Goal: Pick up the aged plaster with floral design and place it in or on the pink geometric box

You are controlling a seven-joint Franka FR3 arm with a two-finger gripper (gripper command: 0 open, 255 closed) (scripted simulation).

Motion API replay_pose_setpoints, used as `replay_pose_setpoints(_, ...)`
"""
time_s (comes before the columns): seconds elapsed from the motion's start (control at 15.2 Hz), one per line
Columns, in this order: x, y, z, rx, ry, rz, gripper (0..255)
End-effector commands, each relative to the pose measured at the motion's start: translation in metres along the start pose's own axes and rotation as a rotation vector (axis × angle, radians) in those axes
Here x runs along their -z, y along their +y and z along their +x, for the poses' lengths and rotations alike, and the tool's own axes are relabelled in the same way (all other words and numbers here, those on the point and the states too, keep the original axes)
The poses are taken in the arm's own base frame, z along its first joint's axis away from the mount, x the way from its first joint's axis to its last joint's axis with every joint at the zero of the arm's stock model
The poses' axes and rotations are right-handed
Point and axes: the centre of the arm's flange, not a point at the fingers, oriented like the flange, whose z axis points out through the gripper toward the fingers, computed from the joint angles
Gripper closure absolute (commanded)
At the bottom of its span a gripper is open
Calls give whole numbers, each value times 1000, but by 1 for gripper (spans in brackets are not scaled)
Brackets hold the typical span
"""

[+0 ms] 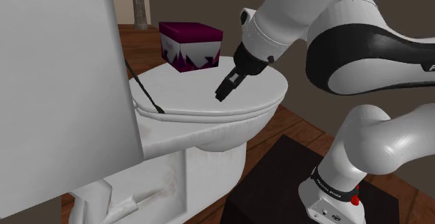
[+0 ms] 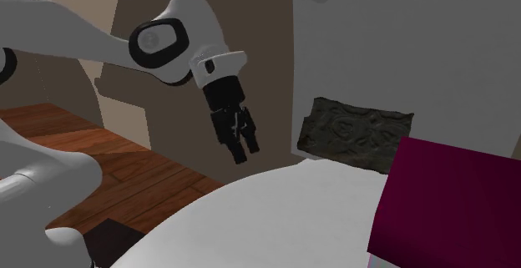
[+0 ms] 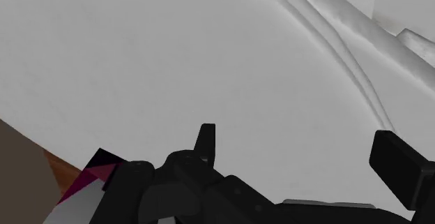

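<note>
The plaster is a dark grey slab with a raised floral pattern, standing on edge against the toilet tank. In the shoulder view it appears as a thin dark strip beside the tank. The box is magenta with a white jagged pattern and sits on the white toilet lid, near the slab. My gripper hangs open and empty just above the lid, a short way from both box and slab. Its fingers stand apart over bare lid, with a box corner beside them.
The tall grey tank walls off the shoulder view's left. Wooden floor surrounds the toilet bowl, and the black stand is at lower right. A stone pillar base stands behind the box.
</note>
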Motion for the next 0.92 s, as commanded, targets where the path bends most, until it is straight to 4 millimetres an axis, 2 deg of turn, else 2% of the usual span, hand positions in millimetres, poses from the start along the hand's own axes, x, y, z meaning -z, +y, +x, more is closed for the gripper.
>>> replay_pose_setpoints(0.0, -2, -28, 1, 31, 71, -20, 0)
replay_pose_setpoints(0.73, -23, -179, -17, 197, 434, -148, 0)
replay_pose_setpoints(0.86, -32, -178, -12, 197, 434, -148, 0)
